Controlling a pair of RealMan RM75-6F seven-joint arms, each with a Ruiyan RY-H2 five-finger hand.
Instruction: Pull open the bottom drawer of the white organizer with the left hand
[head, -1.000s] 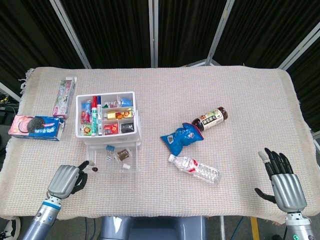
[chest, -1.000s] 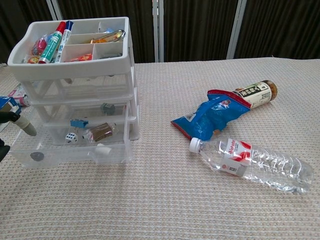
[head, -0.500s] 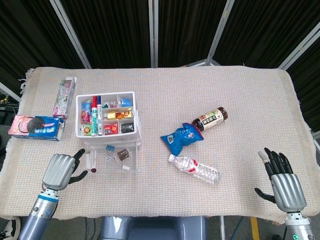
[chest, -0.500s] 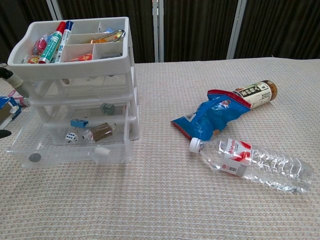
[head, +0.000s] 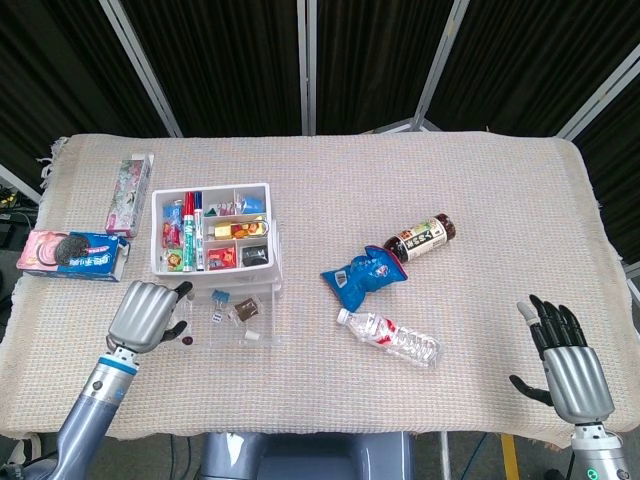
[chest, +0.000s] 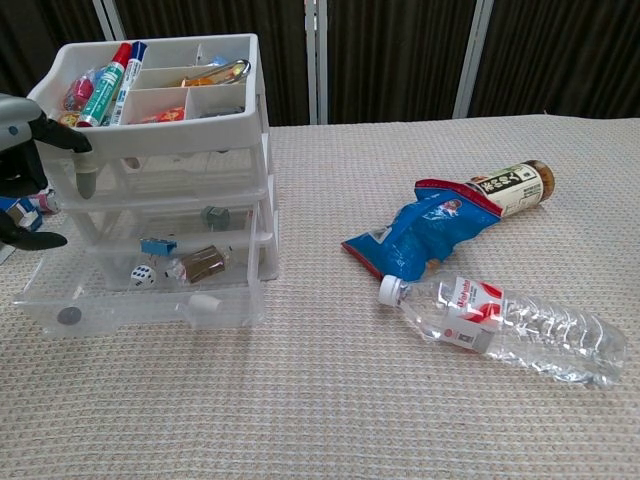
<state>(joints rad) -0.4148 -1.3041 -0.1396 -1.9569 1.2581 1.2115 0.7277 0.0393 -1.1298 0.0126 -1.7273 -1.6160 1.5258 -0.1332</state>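
Observation:
The white organizer (head: 210, 188) (chest: 150, 140) stands left of centre, its top tray full of markers and small items. Its clear bottom drawer (head: 262, 338) (chest: 120, 310) is pulled out toward me, with a die, clips and other small things inside. My left hand (head: 148, 312) (chest: 28, 165) hovers at the organizer's front-left corner, above the drawer's left end. It holds nothing; in the chest view its fingers (chest: 85, 172) are apart beside the upper drawers. My right hand (head: 568, 365) is open, palm down, near the front right edge of the table.
A water bottle (head: 390, 337) (chest: 510, 318), a blue snack bag (head: 362, 272) (chest: 425, 235) and a dark sauce bottle (head: 420, 237) (chest: 510, 187) lie right of the organizer. A cookie box (head: 75, 254) and a patterned carton (head: 129, 193) lie at the left.
My left hand has left the drawer's front-left corner and risen forward to the organizer's left side. The drawer stays pulled out. The right hand has not moved.

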